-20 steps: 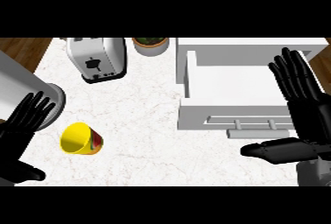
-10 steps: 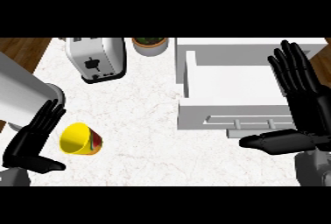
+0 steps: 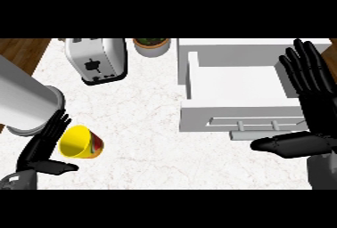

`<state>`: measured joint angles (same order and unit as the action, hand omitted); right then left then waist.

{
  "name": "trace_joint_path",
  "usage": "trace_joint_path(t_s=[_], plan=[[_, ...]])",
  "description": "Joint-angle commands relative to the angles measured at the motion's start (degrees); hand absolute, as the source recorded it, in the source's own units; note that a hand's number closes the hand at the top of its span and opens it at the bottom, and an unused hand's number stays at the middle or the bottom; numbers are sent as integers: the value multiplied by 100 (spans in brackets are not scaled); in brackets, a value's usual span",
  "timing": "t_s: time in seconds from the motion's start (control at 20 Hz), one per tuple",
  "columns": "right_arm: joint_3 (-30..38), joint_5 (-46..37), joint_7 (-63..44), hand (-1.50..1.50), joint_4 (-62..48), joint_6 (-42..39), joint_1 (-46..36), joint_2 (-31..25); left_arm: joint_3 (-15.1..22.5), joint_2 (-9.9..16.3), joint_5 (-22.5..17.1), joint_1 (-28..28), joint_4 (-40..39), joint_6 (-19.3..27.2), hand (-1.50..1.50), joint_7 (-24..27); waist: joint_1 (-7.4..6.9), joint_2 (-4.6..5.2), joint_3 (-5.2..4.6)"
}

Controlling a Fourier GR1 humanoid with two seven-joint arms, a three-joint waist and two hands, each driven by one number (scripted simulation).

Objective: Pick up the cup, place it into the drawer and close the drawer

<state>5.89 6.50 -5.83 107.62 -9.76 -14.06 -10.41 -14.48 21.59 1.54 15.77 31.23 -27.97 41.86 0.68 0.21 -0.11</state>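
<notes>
left hand (image 3: 41,149) now beside cup (image 3: 80,142)

We saw a white marbled stone counter (image 3: 151,133) filling most of the view, with a brown wooden floor strip (image 3: 20,51) showing at the far left edge. A shiny silver two-slot toaster (image 3: 96,60) stood upright on the counter near the back, slightly angled, its dark lever side facing us. Just right of it, apart from it, sat a small round grey pot with a green plant (image 3: 152,46). At the left edge we noted a large pale grey cylindrical container (image 3: 23,102), tilted in view, partly cut off.
</notes>
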Motion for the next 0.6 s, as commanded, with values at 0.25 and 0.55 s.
trace_joint_path(t_s=[0.25, 0.55], plan=[[286, 245, -88, -150, -234, -149, -317, -215, 53, 147, 305, 653, -1419, -252, -150, 1232, 60, 31, -11], [94, 150, -106, -150, -48, -89, -261, -88, 91, -89, 365, 666, -1643, -18, -150, 1751, 101, 47, -21]])
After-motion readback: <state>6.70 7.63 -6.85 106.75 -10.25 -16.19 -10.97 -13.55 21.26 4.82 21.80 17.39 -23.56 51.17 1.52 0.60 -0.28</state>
